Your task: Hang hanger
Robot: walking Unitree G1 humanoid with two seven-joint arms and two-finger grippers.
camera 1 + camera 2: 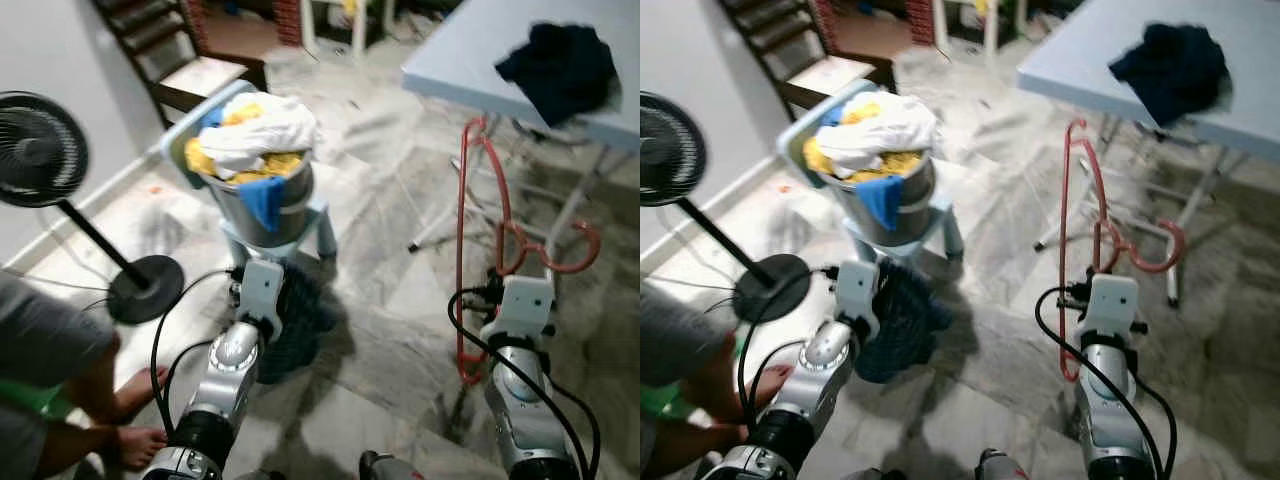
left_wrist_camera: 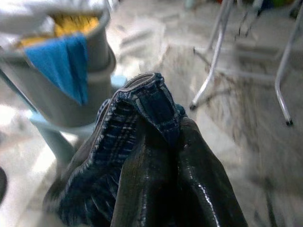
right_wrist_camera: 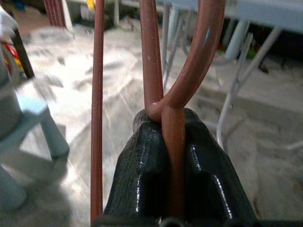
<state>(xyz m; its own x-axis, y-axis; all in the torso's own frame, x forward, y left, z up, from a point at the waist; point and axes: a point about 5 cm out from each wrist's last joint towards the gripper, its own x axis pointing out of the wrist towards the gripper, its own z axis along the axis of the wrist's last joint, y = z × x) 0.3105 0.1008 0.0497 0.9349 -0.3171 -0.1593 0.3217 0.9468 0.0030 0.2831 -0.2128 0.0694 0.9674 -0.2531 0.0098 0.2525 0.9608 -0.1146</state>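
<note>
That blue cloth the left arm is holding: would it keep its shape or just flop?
Probably flop: the denim garment bunches and droops below the left gripper rather than holding shape. It looks fairly thick at its stitched hem, so likely heavy for cloth. Its woven surface seems unlikely to slip from the shut fingers.

1. Head stereo pair: high, facing forward and down onto the grey marble floor (image 1: 400, 290).
2. Left wrist: close along its fingers; shares the grey laundry bucket (image 2: 90, 80).
3. Right wrist: very close, shares the white folding table's legs (image 3: 232, 94).
</note>
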